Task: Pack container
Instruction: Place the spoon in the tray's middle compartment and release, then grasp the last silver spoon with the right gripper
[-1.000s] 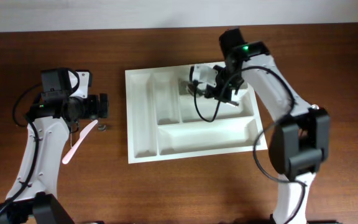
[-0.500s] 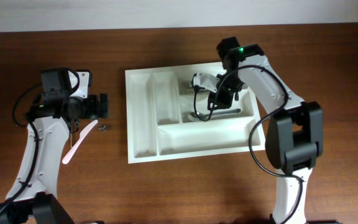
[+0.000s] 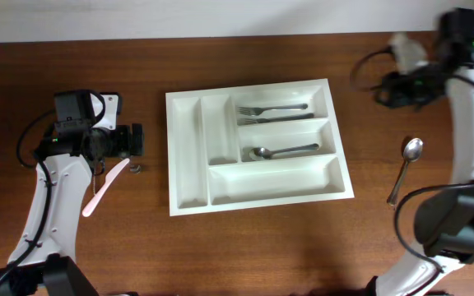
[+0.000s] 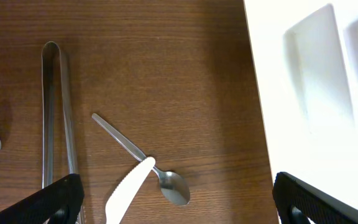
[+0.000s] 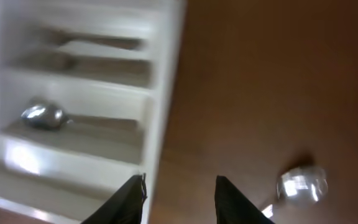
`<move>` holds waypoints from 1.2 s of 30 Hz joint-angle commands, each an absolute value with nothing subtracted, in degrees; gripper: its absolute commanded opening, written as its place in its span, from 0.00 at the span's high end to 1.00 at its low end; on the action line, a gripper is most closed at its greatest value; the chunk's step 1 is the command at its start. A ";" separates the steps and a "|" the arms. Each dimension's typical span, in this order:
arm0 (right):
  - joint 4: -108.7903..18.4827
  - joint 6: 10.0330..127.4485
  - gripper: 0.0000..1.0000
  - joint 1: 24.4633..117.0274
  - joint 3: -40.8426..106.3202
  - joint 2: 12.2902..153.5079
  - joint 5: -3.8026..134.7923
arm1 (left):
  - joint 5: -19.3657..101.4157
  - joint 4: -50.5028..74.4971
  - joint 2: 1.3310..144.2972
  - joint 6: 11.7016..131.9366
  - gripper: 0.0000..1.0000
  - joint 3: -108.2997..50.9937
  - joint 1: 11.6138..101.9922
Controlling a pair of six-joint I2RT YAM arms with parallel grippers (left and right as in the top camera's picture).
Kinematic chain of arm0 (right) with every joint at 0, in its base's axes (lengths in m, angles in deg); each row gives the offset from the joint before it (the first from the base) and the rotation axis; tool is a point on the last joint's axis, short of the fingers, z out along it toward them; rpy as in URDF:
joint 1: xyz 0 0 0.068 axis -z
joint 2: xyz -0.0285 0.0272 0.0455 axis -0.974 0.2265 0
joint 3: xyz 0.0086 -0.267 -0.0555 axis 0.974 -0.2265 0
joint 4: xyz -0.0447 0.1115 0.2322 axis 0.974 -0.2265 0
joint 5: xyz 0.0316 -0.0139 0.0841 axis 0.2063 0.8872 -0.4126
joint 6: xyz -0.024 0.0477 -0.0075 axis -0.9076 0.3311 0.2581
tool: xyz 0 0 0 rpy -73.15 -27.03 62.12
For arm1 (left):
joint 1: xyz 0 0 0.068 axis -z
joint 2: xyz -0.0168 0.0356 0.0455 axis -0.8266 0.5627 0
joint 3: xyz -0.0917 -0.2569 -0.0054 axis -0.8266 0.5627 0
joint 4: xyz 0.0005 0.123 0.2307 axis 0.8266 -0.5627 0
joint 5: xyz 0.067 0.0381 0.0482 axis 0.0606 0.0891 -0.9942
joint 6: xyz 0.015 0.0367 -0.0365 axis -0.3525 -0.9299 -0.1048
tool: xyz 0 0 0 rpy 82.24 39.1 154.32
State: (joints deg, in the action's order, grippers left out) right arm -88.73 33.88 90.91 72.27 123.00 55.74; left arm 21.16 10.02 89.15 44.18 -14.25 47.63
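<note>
Forks (image 3: pixel 274 113) are being found lying in the upper wide compartment of the container (image 3: pixel 186 164), and a spoon (image 3: pixel 282 151) in the middle one. The white container is being seen resting flat at mid-table. Just left of the container, the left gripper (image 3: pixel 136 140) is being held fully spread and empty above a plastic knife (image 4: pixel 129 190). Beyond the container's right edge, the right gripper (image 5: pixel 179 202) is being held partly open, gripping nothing, near a second spoon (image 3: pixel 405 168).

Left tool (image 4: pixel 178 193) jaws wide, empty. Right tool (image 5: pixel 180 190) blurred, jaws seemingly parted, empty.
</note>
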 commanded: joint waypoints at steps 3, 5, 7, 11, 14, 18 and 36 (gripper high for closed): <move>-89.60 49.64 0.55 100.24 68.33 124.94 56.24 | 22.01 10.13 89.52 43.22 0.01 -15.25 47.44; -89.18 51.67 0.55 102.47 65.84 125.16 56.24 | 22.01 10.13 89.52 43.22 0.01 -15.25 47.44; -87.81 52.39 0.55 103.96 62.91 125.16 56.26 | 22.01 10.13 89.52 43.22 0.01 -15.25 47.44; -82.71 55.17 0.59 104.72 54.61 125.16 64.35 | 22.01 10.13 89.52 43.22 0.01 -15.25 47.44; -79.92 58.25 0.59 104.74 50.06 125.16 71.41 | 22.01 10.13 89.52 43.22 0.01 -15.25 47.44; -75.72 58.31 0.58 104.68 45.93 125.16 71.87 | 22.01 10.13 89.52 43.22 0.01 -15.25 47.44; -58.21 64.85 0.59 104.68 30.72 125.18 70.99 | 22.01 10.13 89.52 43.22 0.01 -15.25 47.44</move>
State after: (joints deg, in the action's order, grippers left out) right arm -59.63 62.86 104.83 32.49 124.85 69.92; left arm 21.18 10.00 89.15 44.18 -14.25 47.63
